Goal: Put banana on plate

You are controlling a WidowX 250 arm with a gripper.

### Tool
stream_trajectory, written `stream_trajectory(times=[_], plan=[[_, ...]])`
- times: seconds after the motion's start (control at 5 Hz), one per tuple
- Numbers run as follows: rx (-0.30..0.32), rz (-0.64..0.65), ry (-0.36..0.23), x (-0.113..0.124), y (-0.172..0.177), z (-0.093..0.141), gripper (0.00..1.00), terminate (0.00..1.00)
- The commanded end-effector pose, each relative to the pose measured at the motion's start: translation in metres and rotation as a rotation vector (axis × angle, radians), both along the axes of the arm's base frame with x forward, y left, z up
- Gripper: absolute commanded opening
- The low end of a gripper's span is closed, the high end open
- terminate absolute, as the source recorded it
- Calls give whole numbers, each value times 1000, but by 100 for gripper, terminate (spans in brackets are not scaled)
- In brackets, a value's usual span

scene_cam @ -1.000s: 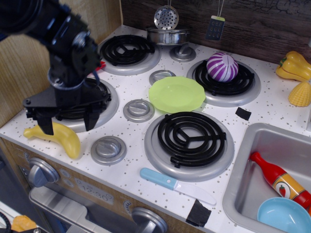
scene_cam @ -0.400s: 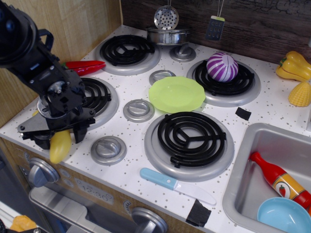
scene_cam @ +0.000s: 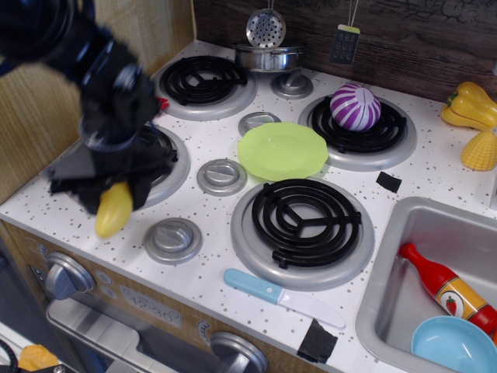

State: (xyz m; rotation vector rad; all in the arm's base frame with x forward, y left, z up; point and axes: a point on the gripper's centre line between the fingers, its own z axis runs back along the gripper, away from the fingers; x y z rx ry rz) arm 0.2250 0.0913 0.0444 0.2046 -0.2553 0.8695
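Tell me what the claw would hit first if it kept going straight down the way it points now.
Probably the white speckled countertop at the stove's front-left corner. The claw points down, with the smooth yellow plastic banana hanging from it, so the banana's lower tip would likely touch first. Motion blur leaves depth uncertain.

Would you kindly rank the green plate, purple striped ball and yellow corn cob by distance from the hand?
1. Lime-green round plastic plate, mid-stove, nearest the hand.
2. Purple-and-white striped ball, on the back right burner.
3. Bumpy yellow corn cob, far right edge.
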Motion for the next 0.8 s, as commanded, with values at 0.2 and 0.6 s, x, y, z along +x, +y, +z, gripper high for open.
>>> stream_trajectory(times=[0.2, 0.6], plan=[[-49, -153, -39, 95, -49, 47, 0, 0], [-120, -175, -85, 143, -82, 32, 0, 0]])
